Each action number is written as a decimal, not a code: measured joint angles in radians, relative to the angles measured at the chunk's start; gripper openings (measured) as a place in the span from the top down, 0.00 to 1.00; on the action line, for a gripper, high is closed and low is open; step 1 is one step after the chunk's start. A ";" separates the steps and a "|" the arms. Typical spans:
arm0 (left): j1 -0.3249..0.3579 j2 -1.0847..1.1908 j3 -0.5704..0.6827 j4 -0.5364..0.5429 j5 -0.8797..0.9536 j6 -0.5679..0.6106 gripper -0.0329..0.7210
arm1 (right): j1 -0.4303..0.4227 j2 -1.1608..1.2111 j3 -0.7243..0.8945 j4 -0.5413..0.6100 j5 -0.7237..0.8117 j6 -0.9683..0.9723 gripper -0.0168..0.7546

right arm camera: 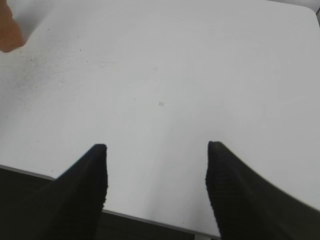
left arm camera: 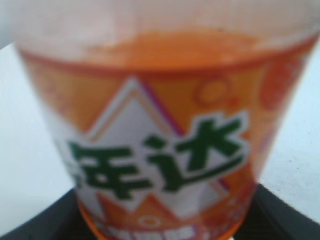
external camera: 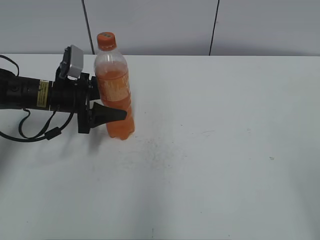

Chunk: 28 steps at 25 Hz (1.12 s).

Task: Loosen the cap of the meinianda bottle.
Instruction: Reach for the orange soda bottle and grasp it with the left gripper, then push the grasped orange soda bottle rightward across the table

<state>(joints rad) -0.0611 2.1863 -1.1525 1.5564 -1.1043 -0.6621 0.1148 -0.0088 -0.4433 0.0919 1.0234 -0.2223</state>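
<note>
right gripper [right arm camera: 156, 187]: bottom of the right wrist view, two dark fingers [right arm camera: 85, 195] spread wide, nothing between them, only bare bench below. Not seen in the exterior view.
bench [external camera: 225, 150]: white, flat, faint specks and scuffs mid-frame in the exterior view; near edge shows along the bottom of the right wrist view.
left gripper [external camera: 107, 113]: left of the exterior frame, arm reaching in level from the left edge. Fingers sit either side of the bottle's lower body, one dark finger [external camera: 111, 114] across its front. Looks clamped on the bottle; left wrist view shows dark finger bases in both bottom corners with the bottle filling the frame.
meinianda bottle [external camera: 114, 90]: upper left of centre in the exterior view, upright on the bench. Orange liquid up to the shoulder, clear above. Left wrist view: label [left arm camera: 160, 160] close-up, blurred, green characters on white. An orange sliver at the upper left corner of the right wrist view, too cropped to say more.
cap [external camera: 106, 40]: orange, on the neck, top of the bottle, against the grey wall. Nothing touching it.
wall [external camera: 250, 25]: grey panels behind the bench, dark seams.
</note>
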 joint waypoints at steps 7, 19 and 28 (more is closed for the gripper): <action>0.000 0.001 0.000 0.025 -0.016 -0.001 0.43 | 0.000 0.000 0.000 0.000 0.000 0.013 0.37; 0.000 0.001 0.000 0.066 -0.037 -0.024 0.43 | 0.000 0.364 -0.216 0.002 0.009 0.081 0.54; 0.000 0.001 0.000 0.073 -0.044 -0.027 0.43 | 0.000 0.911 -0.526 -0.035 -0.105 0.077 0.55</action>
<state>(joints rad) -0.0611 2.1871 -1.1525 1.6289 -1.1482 -0.6892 0.1148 0.9022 -0.9695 0.0574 0.9184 -0.1453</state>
